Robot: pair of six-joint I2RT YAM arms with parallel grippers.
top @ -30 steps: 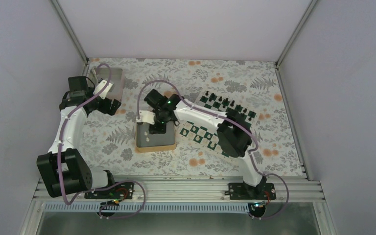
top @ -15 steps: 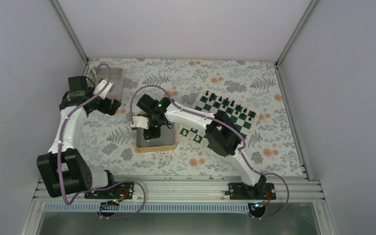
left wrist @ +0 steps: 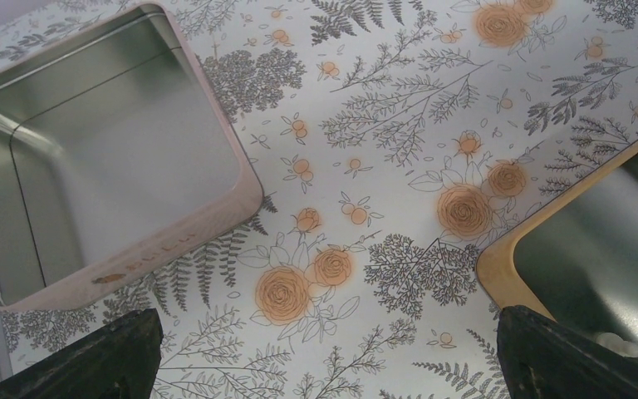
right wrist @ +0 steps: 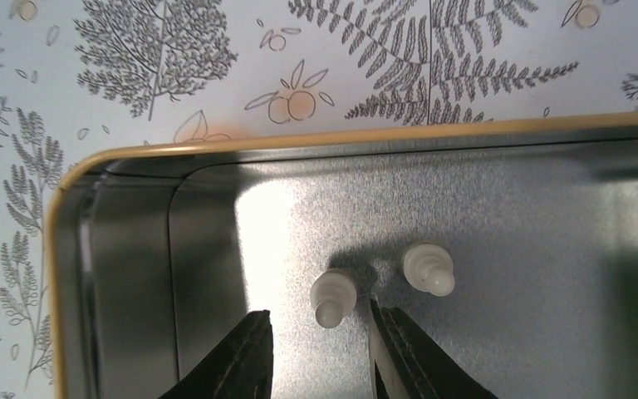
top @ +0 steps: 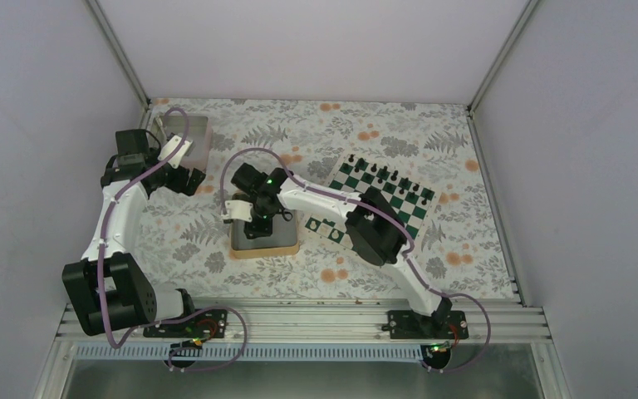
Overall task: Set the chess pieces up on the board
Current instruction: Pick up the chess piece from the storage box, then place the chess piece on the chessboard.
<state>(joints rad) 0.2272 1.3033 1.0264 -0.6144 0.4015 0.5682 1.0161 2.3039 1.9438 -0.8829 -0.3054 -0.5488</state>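
Left wrist view: faint gold lettering is seen on the wall of the pinkish tray (left wrist: 174, 249), too small to be read. A floral cloth (left wrist: 382, 125) of grey ferns and orange roses covers the table, enclosed by plain white walls (top: 324, 50). Two cream chess pieces (right wrist: 333, 297) sit in the gold-rimmed tin (right wrist: 216, 148), just ahead of the spread right gripper (right wrist: 317, 337). The left gripper (left wrist: 328, 349) is held wide apart, gripping nothing. One board (top: 407, 204) lies right of centre in the top view.
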